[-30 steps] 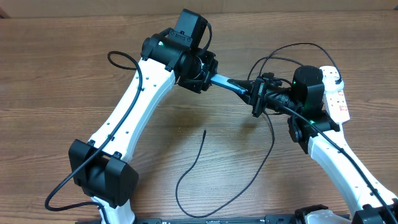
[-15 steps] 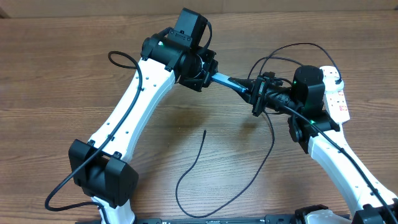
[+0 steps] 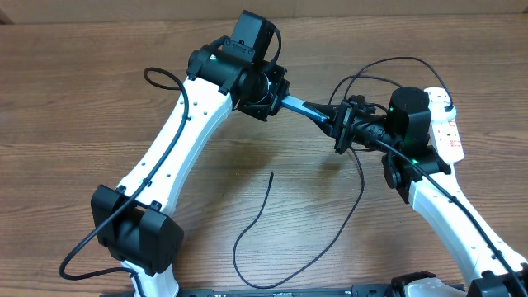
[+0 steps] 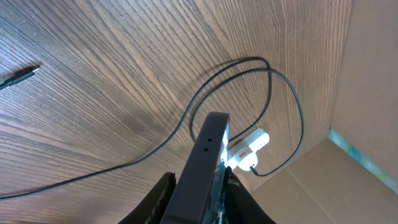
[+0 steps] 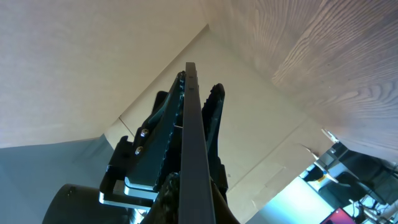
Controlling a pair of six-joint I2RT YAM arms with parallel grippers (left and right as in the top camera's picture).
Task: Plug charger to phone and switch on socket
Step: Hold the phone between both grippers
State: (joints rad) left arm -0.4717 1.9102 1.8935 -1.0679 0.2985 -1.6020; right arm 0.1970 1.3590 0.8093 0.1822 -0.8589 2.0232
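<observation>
The phone (image 3: 299, 108) hangs in the air above the table, cyan screen showing, held at both ends. My left gripper (image 3: 283, 100) is shut on its left end; in the left wrist view the phone (image 4: 208, 155) stands edge-on with both fingers (image 4: 158, 200) against it. My right gripper (image 3: 336, 124) is shut on the other end, and the phone (image 5: 192, 124) shows there as a thin dark edge. The charger (image 3: 247, 227) lies loose on the table with its connector tip (image 3: 271, 174) free. The socket (image 3: 450, 132) lies at the far right, partly under the right arm.
The charger loops behind the right gripper at the back (image 3: 388, 66). A cardboard wall (image 4: 367, 93) bounds the table's far side. A black arm cable (image 3: 161, 78) curls at the back left. The socket (image 4: 249, 146) shows beyond the phone in the left wrist view.
My left gripper's fingers have drawn in a little on the phone. Both arms, the phone and the cable stay where they were.
</observation>
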